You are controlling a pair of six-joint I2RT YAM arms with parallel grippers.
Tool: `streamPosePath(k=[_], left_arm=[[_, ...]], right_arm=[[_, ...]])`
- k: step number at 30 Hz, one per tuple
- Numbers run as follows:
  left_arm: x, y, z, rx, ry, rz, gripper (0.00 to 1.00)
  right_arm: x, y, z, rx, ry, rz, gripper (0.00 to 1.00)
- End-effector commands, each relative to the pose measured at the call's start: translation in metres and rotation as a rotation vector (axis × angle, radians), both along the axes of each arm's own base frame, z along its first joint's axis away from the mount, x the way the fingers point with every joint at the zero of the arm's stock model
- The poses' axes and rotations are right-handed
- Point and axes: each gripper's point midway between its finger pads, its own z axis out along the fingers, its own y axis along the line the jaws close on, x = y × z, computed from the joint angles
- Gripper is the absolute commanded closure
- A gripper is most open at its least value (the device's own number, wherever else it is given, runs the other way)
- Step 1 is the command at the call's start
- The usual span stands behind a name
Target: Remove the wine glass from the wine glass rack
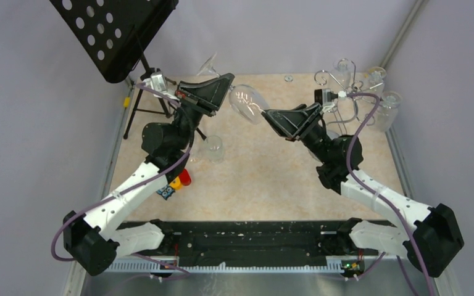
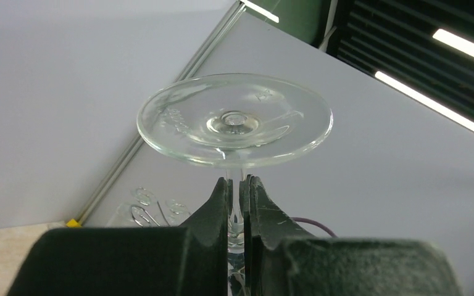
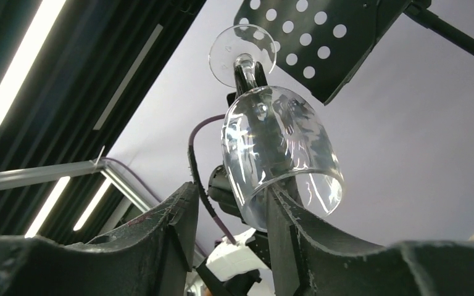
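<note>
Nearest the arm bases, on the beige speckled tabletop [image 1: 271,179], a little cluster of red, yellow and blue blocks [image 1: 176,182] lies beside the left arm's forearm. A short clear tumbler [image 1: 213,148] stands just beyond them.

Farther in, both arms reach toward the middle of the table and meet at one clear stemmed wine glass [image 3: 278,148]. It hangs in the air, tilted with its bowl toward the right arm and its round foot [image 2: 234,120] up and away to the left. The left gripper [image 2: 239,185] is clamped on the thin stem just under the foot, both dark fingers pressed against it. The right gripper [image 3: 229,200] sits at the mouth of the bowl with its jaws apart. The near part of the rim falls in the gap between them and the rest of the bowl passes by the right-hand finger. No squeeze on the glass is visible there.

Beyond the right gripper, at the far right of the table, stands the shiny chrome wire rack with curled arms [image 1: 344,61], well apart from the held glass. At least two more clear glasses [image 1: 390,110] sit among its arms.

At the far left, a black perforated music stand on a tripod [image 1: 111,31] leans over the table's corner.
</note>
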Motion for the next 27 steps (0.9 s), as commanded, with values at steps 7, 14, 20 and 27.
streamPosePath(k=[7, 14, 20, 27], left_arm=[[-0.05, 0.021, 0.04, -0.17, -0.232, -0.098, 1.0], [-0.057, 0.015, 0.04, -0.165, -0.3, -0.129, 1.0], [-0.061, 0.012, 0.04, -0.141, -0.323, -0.138, 0.99], [-0.049, 0.012, 0.032, -0.103, -0.238, -0.096, 0.45]], right_arm=[[-0.025, 0.002, 0.059, 0.141, -0.161, 0.101, 0.6], [-0.021, 0.008, 0.059, 0.131, -0.147, 0.105, 0.8], [-0.019, 0.01, 0.058, 0.112, -0.137, 0.099, 1.0], [-0.013, 0.009, 0.057, 0.088, -0.14, 0.041, 1.0]])
